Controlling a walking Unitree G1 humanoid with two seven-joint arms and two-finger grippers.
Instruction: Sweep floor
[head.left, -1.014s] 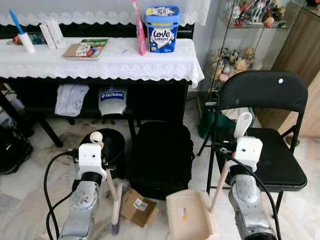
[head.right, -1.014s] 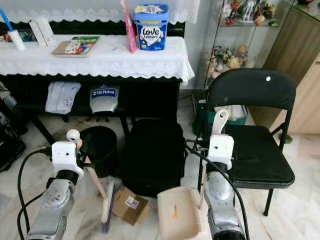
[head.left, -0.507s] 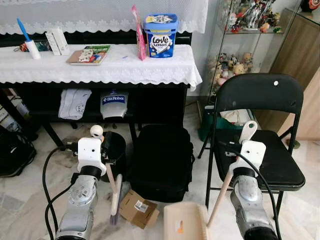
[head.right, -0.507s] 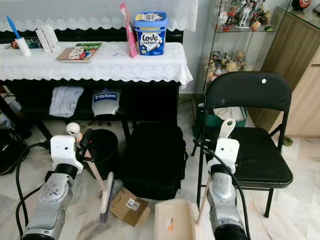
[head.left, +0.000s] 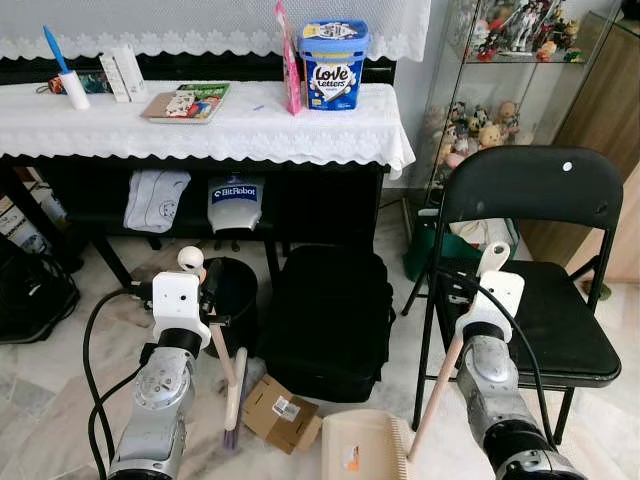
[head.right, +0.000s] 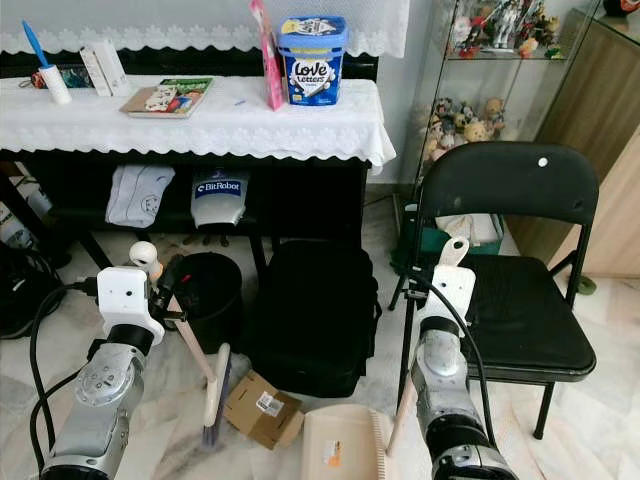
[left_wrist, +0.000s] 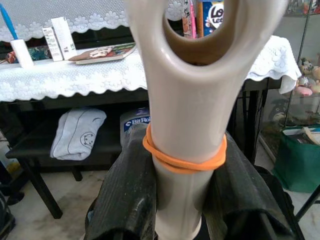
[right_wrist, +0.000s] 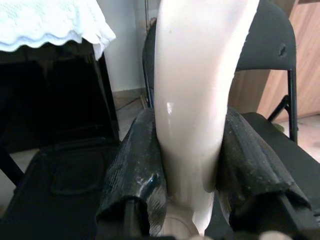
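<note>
The left pincer (left_wrist: 182, 200) grips the broom (head.left: 233, 385), the right pincer (right_wrist: 192, 185) the dustpan (head.left: 362, 452); beside the cardboard box (head.left: 281, 414), sweeping seems barely begun.

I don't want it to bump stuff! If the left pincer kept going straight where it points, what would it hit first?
Probably the table with the white lace cloth, or the grey bundle on the shelf beneath it. Depth is hard to judge. The left pincer is shut on the brush handle.

A home: lace-covered piano (head.left: 200, 125), toy cabinet (head.left: 480, 120), folding chair (head.left: 540, 260).
</note>
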